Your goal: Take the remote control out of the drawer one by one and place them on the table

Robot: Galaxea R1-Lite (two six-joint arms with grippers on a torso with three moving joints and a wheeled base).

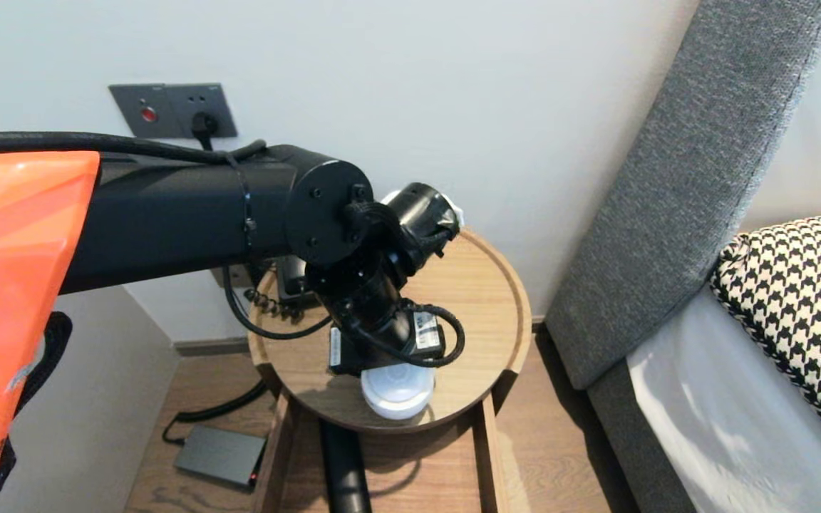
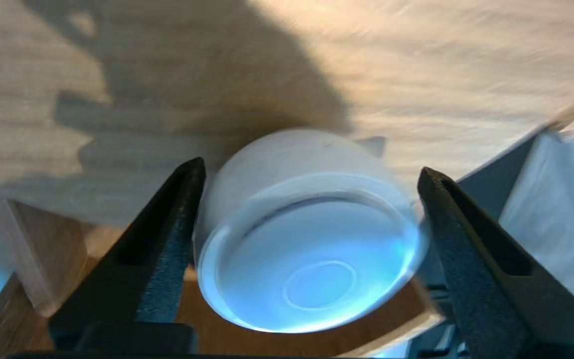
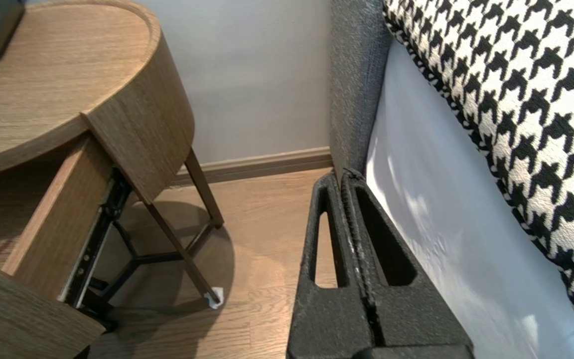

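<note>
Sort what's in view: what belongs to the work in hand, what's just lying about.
In hand: white jar; left gripper, open around it; round table under it.
Lying about: right gripper, shut, beside the bed; checked pillow; wall socket; grey box on the floor.

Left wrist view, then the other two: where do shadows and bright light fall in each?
Left wrist view: the arm's jagged shadow covers the table top behind the white cup between the fingers of the left gripper; wood beyond is brightly lit. Head view: shadow pools round the cup. Right wrist view: the table's shadow lies on the floor; bright patches fleck the white sheet.
</note>
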